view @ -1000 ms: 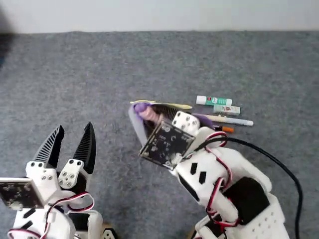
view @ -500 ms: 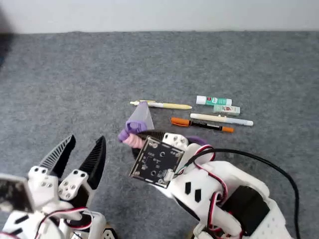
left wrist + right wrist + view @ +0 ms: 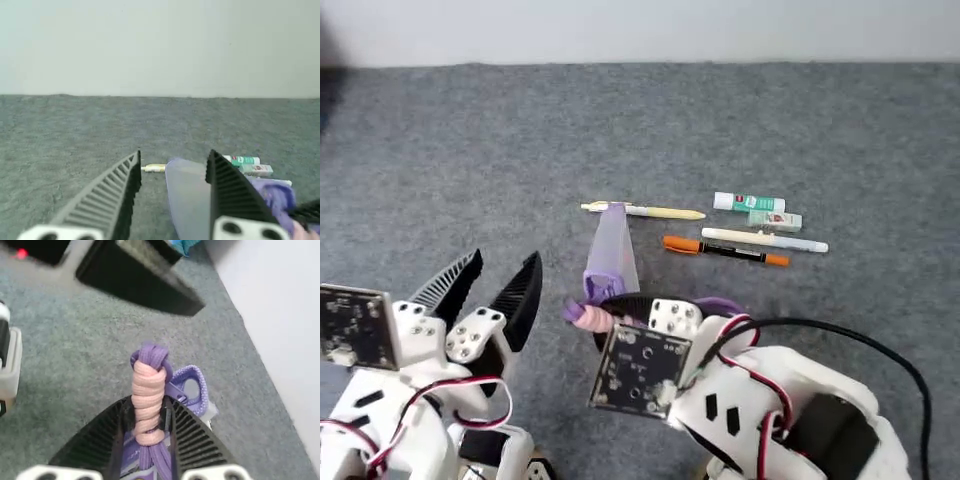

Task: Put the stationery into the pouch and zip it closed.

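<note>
While the right fingers [image 3: 195, 440] are clamped on the pink-and-purple braided cord [image 3: 147, 390] at the near end of the pouch [image 3: 612, 250], the left fingers [image 3: 520, 290] are spread wide with nothing held between them

Pouch: translucent lilac, held up above the grey surface [image 3: 470, 150], long axis running away from the right arm, far end overlapping the yellow pen [image 3: 650, 211] only in the high view. The cord knot sticks out past the right fingers on the pouch's left side, toward the left arm

Left fingers sit left of the pouch, near it but apart, tips pointing toward its far end. In the left wrist view the pouch shows through the gap between them

All stationery is outside the pouch:
- yellow pen behind its far end in the high view
- orange-ended marker [image 3: 725, 250] just right of the pouch
- white pen [image 3: 765, 239] just beyond the marker, almost parallel to it
- green-and-white glue stick [image 3: 748, 202] and a small green-and-white block [image 3: 775, 219] further right of the pouch, touching or nearly touching each other

Can't tell whether the pouch's zip is open
</note>
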